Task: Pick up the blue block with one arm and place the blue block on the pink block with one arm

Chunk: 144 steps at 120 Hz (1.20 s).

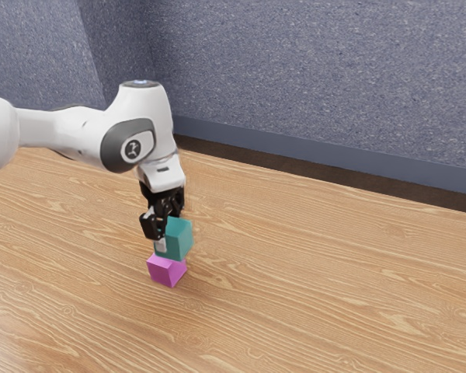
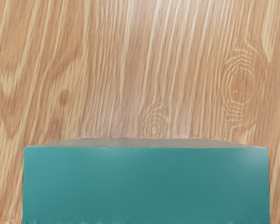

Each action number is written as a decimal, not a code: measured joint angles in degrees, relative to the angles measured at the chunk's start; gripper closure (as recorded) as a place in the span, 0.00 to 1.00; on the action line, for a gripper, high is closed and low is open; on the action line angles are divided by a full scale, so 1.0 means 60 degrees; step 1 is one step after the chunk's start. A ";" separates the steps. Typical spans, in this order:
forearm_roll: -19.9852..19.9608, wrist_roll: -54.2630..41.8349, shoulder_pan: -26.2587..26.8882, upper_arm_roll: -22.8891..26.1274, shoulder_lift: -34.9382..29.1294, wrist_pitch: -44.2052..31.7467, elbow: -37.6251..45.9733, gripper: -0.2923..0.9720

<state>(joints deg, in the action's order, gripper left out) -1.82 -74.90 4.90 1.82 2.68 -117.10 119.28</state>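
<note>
We saw our claw [image 1: 161, 231] clamped on the blue block [image 1: 180, 235], left of centre, over the pink block [image 1: 167, 270]; the wrist view added worktop [image 2: 140, 65] grain beyond it.

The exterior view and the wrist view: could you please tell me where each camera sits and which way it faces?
Exterior view: beside the arm, above the table, looking down across it toward the wall; the arm and gripper show, over the pink block.
Wrist view: on the hand, facing down onto the table past the blue block.
Both share the blue block and the table.
</note>
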 joint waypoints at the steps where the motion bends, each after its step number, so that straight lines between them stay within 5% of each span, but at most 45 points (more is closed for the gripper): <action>1: 0.0012 -0.0021 -0.0020 -0.0008 -0.0002 0.0005 0.0004 0.48; 41: 0.0320 -0.1012 -0.0785 -0.0055 0.0265 0.0141 0.0060 0.48; 144: 0.0519 -0.2235 -0.0901 -0.0317 0.1358 -0.0600 -0.0573 0.48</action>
<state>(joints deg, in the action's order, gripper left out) 1.29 -88.31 -0.50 -0.08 10.83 -120.70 115.85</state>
